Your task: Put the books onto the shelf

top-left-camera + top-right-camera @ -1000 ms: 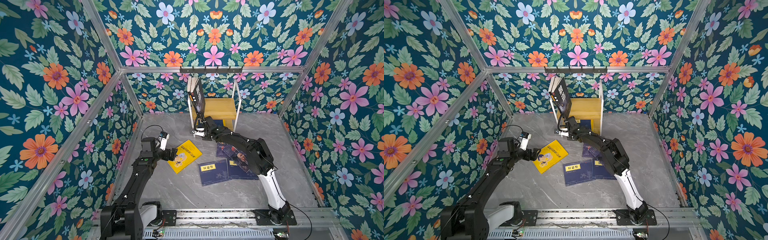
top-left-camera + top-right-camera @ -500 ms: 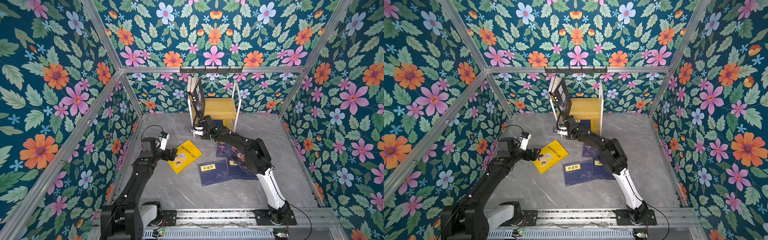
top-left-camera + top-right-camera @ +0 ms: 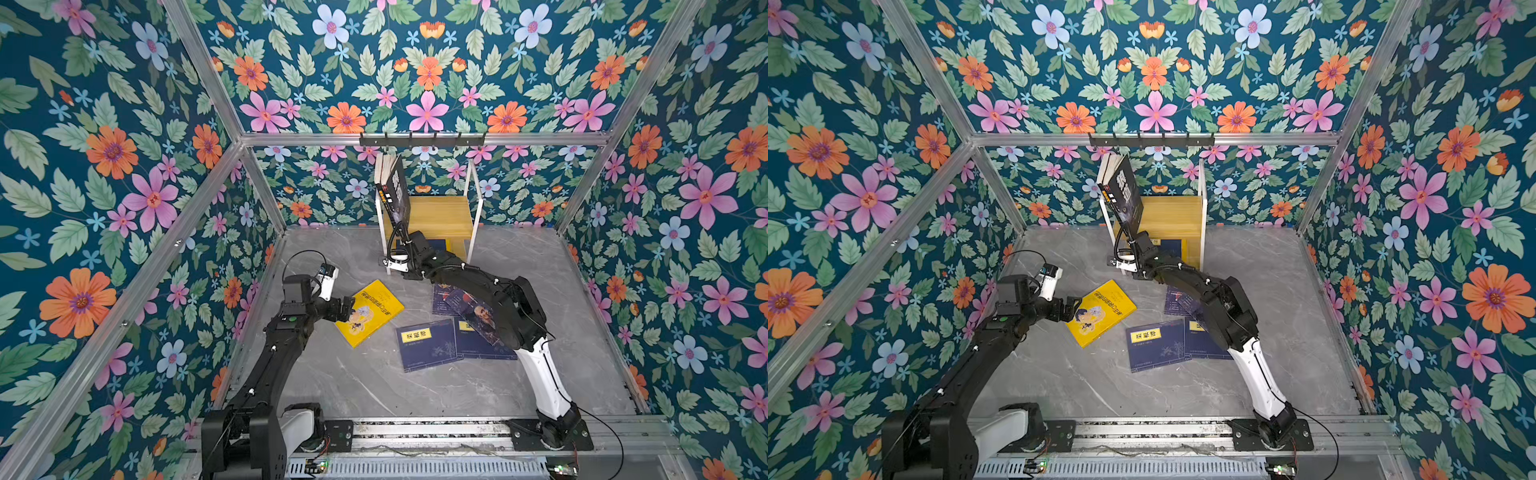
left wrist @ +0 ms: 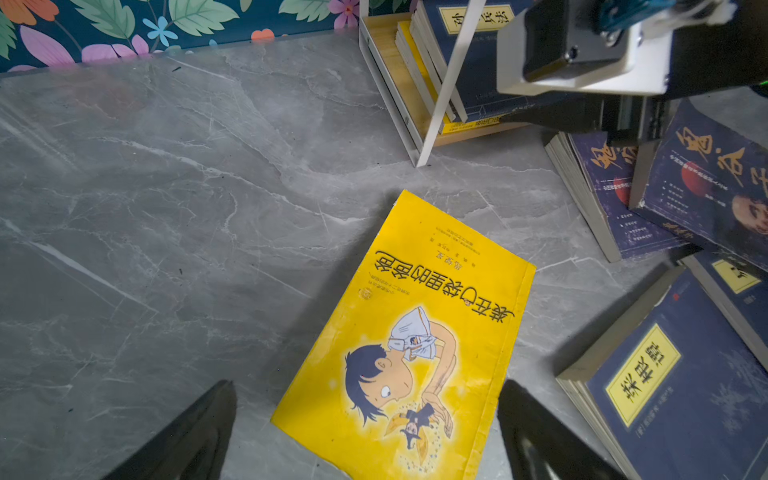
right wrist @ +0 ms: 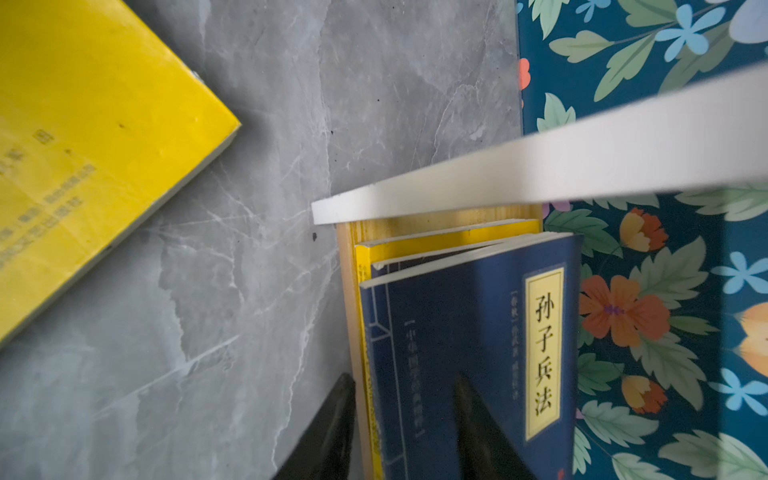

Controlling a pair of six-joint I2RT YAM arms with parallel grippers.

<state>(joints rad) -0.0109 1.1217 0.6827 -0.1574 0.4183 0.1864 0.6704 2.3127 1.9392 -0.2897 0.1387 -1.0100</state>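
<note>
The shelf (image 3: 440, 210) (image 3: 1173, 212) stands at the back wall. A black book (image 3: 397, 193) leans upright at the left end of its top board. A navy book (image 5: 478, 332) lies on a yellow one (image 5: 436, 245) on the lower board. My right gripper (image 5: 402, 378) (image 3: 408, 240) is open at this tier. One finger stands outside the board's edge, the other over the navy cover. A yellow cartoon book (image 4: 415, 332) (image 3: 370, 311) lies flat on the floor. My left gripper (image 4: 370, 436) (image 3: 347, 309) hovers wide open over its near end.
More books lie on the floor under my right arm: a navy one with a yellow label (image 3: 424, 345) (image 4: 673, 395) and purple-blue portrait covers (image 3: 473, 309) (image 4: 706, 187). A black hook rail (image 3: 422, 139) hangs above the shelf. Flowered walls enclose the grey floor.
My right gripper's jaws have widened at the lower tier, and the wrist has edged a little closer to the shelf. The left arm has not moved.
</note>
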